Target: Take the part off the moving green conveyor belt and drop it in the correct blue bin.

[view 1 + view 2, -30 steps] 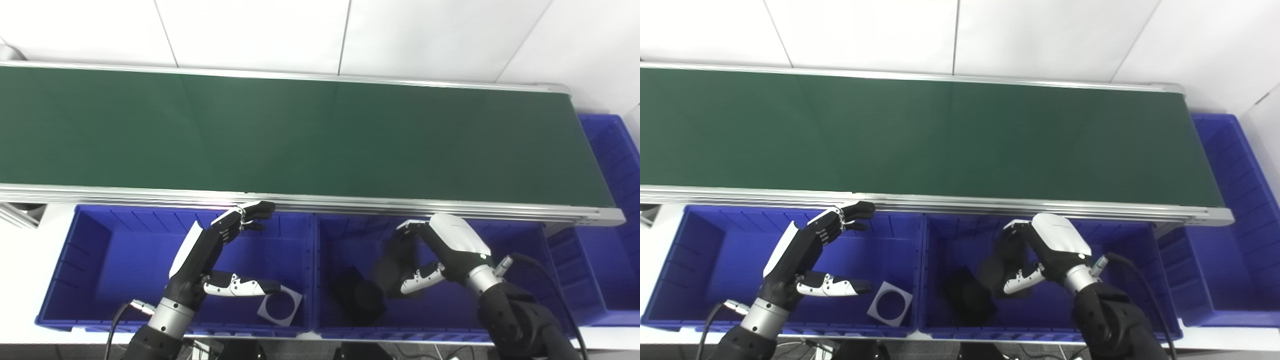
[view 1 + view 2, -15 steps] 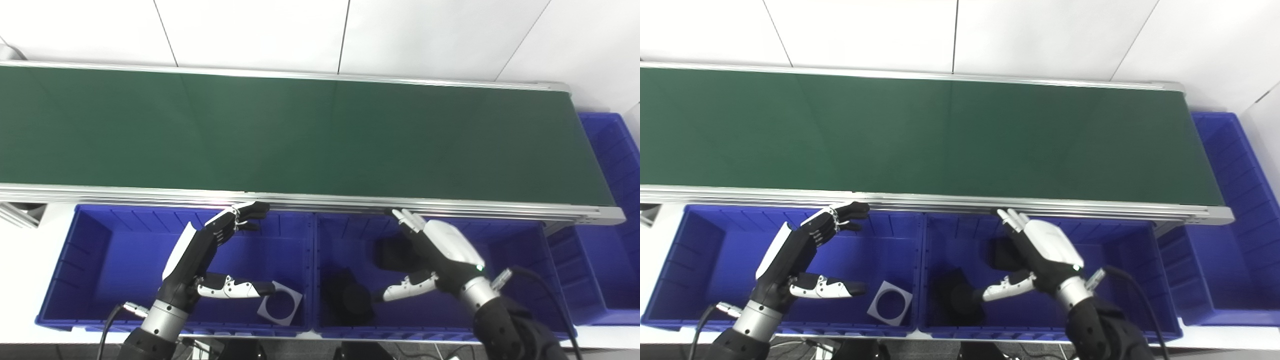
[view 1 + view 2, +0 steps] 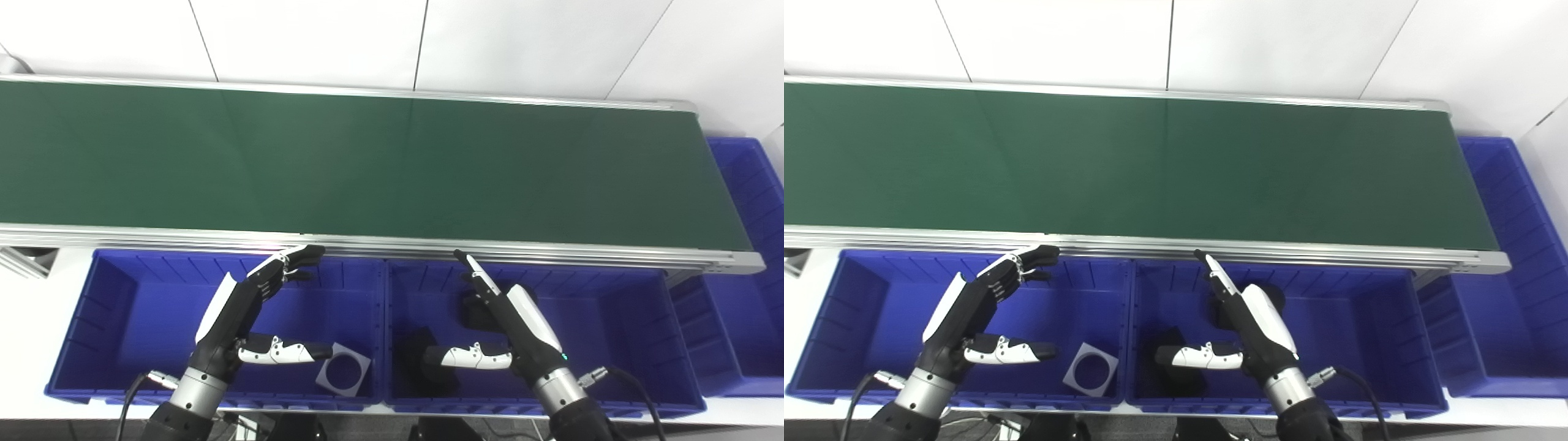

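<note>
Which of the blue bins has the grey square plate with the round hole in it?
The left bin, below the left robot hand. The grey square plate lies in its front right corner; the middle bin holds only black parts.

White wall panels with thin dark seams rise behind. A grey metal frame piece shows at far left.

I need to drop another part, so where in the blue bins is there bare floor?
The left bin is bare left of the left robot hand; a grey square plate fills its near right corner. The middle bin is bare right of the right robot hand; dark parts crowd its left.
</note>
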Robot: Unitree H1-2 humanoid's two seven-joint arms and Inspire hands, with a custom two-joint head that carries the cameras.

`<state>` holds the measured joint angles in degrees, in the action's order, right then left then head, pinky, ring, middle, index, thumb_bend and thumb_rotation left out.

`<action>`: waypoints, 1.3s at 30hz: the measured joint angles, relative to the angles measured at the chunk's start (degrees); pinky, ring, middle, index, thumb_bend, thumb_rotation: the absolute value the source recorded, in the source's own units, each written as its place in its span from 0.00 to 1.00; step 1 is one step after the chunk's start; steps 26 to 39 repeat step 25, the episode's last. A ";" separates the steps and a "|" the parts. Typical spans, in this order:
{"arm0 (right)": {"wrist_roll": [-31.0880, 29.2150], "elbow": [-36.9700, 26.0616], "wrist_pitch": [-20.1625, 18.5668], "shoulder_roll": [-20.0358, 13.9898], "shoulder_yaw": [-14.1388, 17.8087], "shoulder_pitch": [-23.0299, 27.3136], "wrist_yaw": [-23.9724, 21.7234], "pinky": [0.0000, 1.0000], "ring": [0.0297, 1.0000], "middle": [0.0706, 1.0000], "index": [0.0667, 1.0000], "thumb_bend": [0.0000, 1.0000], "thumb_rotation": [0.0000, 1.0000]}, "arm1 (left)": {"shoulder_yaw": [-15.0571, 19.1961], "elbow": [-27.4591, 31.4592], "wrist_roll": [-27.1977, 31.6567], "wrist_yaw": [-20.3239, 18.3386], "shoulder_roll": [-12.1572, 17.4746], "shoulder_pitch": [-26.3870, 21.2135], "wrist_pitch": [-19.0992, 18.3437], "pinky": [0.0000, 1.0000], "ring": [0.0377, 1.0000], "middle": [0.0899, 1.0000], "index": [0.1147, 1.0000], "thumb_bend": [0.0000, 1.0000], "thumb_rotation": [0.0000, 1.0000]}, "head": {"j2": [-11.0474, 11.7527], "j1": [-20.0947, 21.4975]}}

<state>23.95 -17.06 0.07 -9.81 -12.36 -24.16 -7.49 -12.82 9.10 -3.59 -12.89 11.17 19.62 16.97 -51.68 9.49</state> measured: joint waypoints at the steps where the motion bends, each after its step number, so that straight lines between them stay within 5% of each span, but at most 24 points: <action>1: -1.27 0.70 0.86 0.32 0.21 -0.15 0.80 0.88 0.96 0.98 1.00 0.91 0.48 | 0.06 -0.64 -0.03 0.03 -0.01 -0.01 0.24 0.76 0.82 0.83 0.79 0.93 0.34 | 0.87 0.00; 13: -6.58 6.83 9.40 1.86 1.21 -0.98 5.07 0.88 0.93 0.96 0.98 0.91 0.52 | 1.20 -5.92 -2.60 1.99 -1.47 0.15 4.68 0.78 0.84 0.84 0.81 0.89 0.30 | 5.80 -2.02; 23: -9.99 10.23 15.46 3.69 1.70 -1.43 7.15 0.85 0.90 0.93 0.95 0.91 0.42 | 1.40 -8.99 -3.10 2.88 -2.08 0.27 6.97 0.79 0.84 0.84 0.82 0.89 0.30 | 10.89 -2.64; 39: -9.96 10.97 16.15 3.85 1.84 -1.42 7.47 0.84 0.90 0.93 0.94 0.92 0.43 | 1.35 -9.65 -2.77 2.87 -2.07 0.28 7.12 0.80 0.85 0.85 0.81 0.90 0.30 | 11.16 -2.55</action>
